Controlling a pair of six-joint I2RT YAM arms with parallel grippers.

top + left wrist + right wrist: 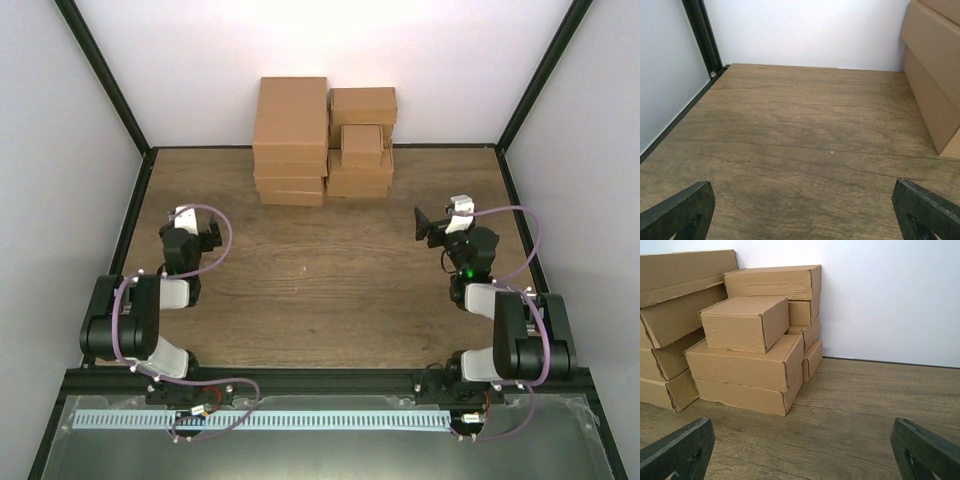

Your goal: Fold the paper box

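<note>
A small closed tan paper box sits on top of the right-hand stack of cartons at the back of the table; in the right wrist view this paper box is at upper left. My left gripper hovers over the left side of the table, open, with bare wood between its fingers. My right gripper is at the right side, facing the cartons, open and empty. Both grippers are well apart from the box.
Two stacks of larger brown cartons stand against the back wall, the right-hand stack of cartons under the small box. A black frame post and white side walls bound the wooden table.
</note>
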